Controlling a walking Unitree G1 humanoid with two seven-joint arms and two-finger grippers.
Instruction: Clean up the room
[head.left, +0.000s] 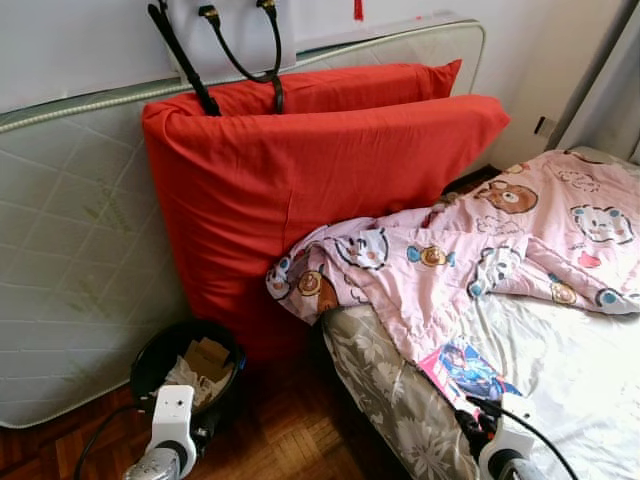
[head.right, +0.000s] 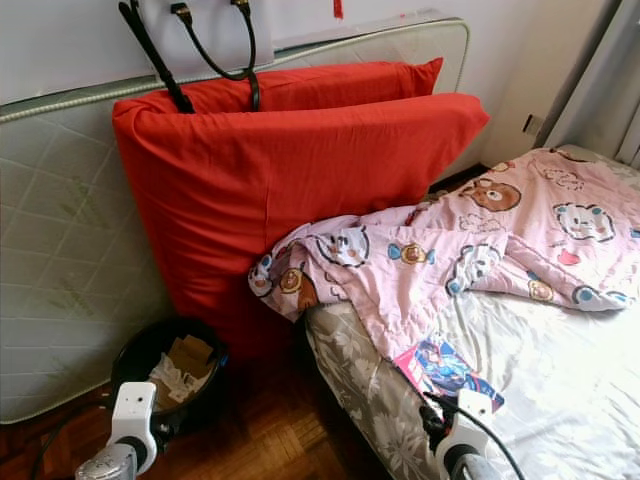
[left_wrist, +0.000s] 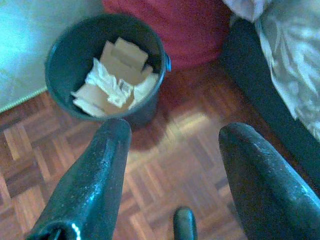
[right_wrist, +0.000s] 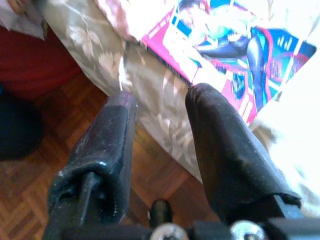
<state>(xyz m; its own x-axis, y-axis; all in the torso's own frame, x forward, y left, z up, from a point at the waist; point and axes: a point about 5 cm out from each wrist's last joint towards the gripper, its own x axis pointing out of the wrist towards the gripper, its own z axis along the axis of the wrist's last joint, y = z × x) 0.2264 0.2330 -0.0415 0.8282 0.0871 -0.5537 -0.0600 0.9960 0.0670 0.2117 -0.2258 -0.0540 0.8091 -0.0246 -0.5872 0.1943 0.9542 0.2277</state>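
The magazine (right_wrist: 235, 55), a thin glossy thing with a pink border and a blue-suited cartoon figure on its cover, lies flat at the near corner of the bed (head.left: 590, 400), one edge hanging slightly over the flowered mattress side (head.left: 380, 390); in the left eye view it sits at about five o'clock, just below the hem of the pink quilt (head.left: 480, 250). It is judged to be the piece of clutter in hand, and the bin (left_wrist: 60, 55) on the parquet floor (left_wrist: 190, 165) at about seven o'clock, already part-filled with cardboard and crumpled paper, is the likely destination. The right gripper (right_wrist: 161, 92) is held just short of the bed edge, its fingers a narrow gap apart and empty, aimed at the overhanging border. A clean pick would be made by bringing one finger under the free edge and one on top, so that the cover is pinched rather than pushed across the sheet; being limp, the magazine should be expected to sag when lifted. The left gripper (left_wrist: 172, 132) is poised above the floor beside the bin, fingers wide and holding nothing. Behind, a red mattress (head.left: 300, 190) is leant against a quilted white one (head.left: 70, 260), with a bag's black handles (head.left: 240, 45) hung above; whether the magazine's far corner is tucked under the quilt cannot quite be made out.
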